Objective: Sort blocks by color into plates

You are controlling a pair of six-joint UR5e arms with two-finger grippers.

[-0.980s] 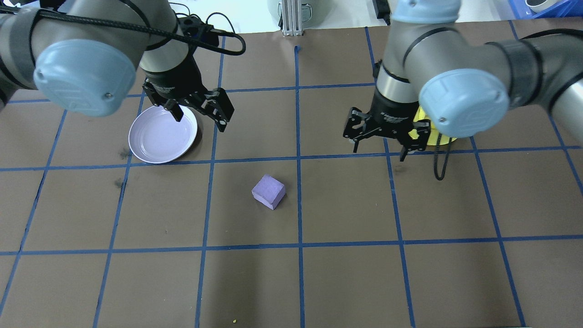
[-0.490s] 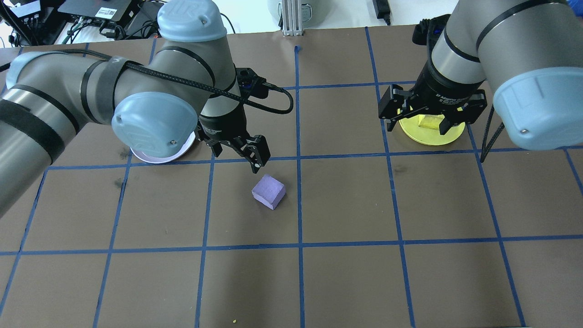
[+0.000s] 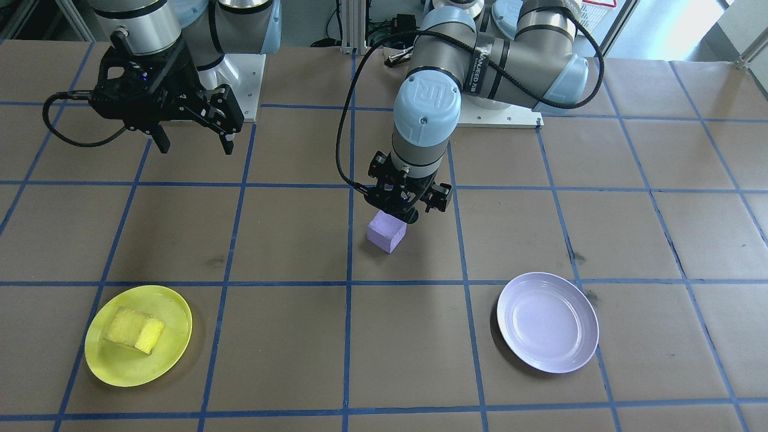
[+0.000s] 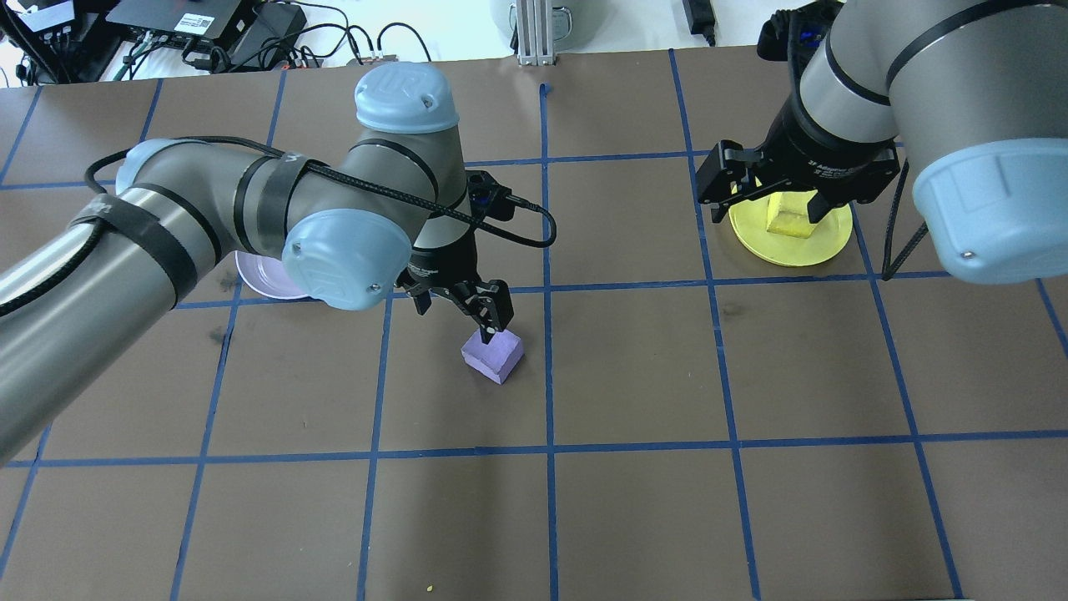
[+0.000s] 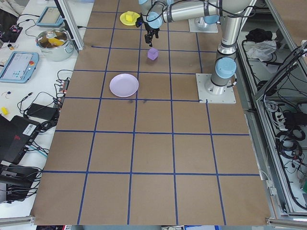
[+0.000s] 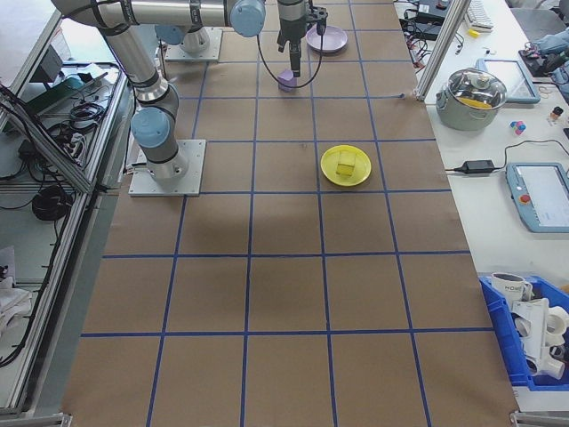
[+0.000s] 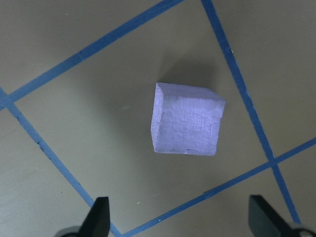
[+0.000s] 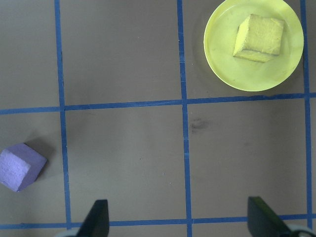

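A light purple block rests on the brown table near the middle. My left gripper hovers close above it, open, its fingers apart from the block. Off to one side, the pale lavender plate holds nothing and is partly hidden by my left arm in the overhead view. The yellow block lies in the yellow plate. High up and off to the side of that plate, my right gripper is open and holds nothing.
Blue tape lines divide the brown table into squares. A metal pot and a tablet stand on the white side bench beyond the table's far edge. A tiny yellow crumb lies near the front edge.
My left arm swung from over the lavender plate to just above the purple block. My right gripper pulled back and rose away from the yellow plate, uncovering the yellow block in it.
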